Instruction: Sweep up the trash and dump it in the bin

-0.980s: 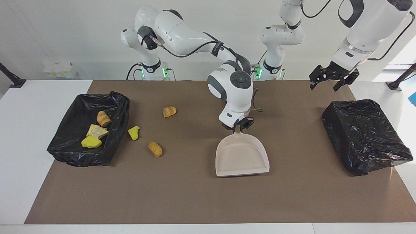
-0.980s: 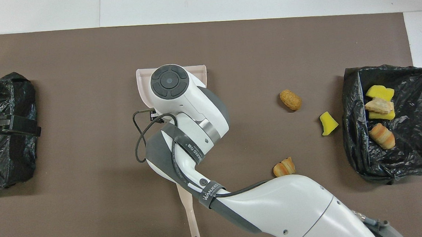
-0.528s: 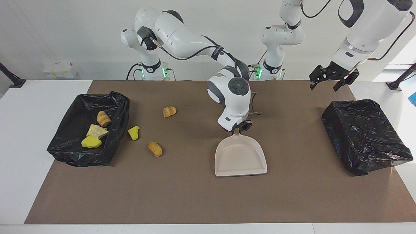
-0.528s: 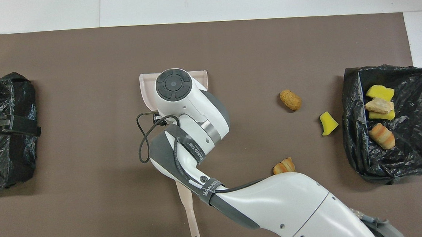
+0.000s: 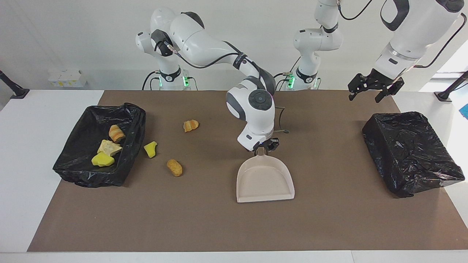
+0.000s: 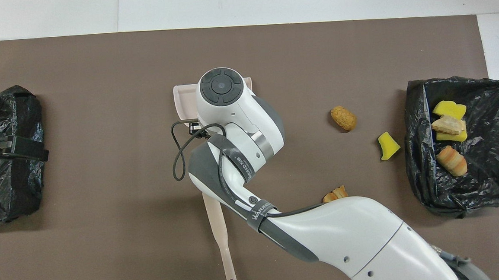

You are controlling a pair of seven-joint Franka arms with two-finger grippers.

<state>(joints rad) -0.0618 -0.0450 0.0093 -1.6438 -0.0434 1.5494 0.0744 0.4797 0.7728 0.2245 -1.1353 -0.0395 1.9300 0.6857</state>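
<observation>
Right hand (image 5: 264, 145) meets the dustpan (image 5: 265, 180) handle, grip impossible to tell, left hand (image 5: 374, 91) waits spread open; 3 trash chunks (image 5: 174, 167) lie on the counter (image 5: 219, 226) beside the bin (image 5: 136, 120), 4 inside, so a loose hold could let the pan twist and miss them.

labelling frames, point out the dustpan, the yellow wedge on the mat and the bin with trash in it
dustpan (image 5: 264, 182), facing view, bare floor of the pan
yellow wedge (image 5: 150, 149), facing view, its middle
bin (image 5: 134, 124), facing view, black-lined wall
</observation>
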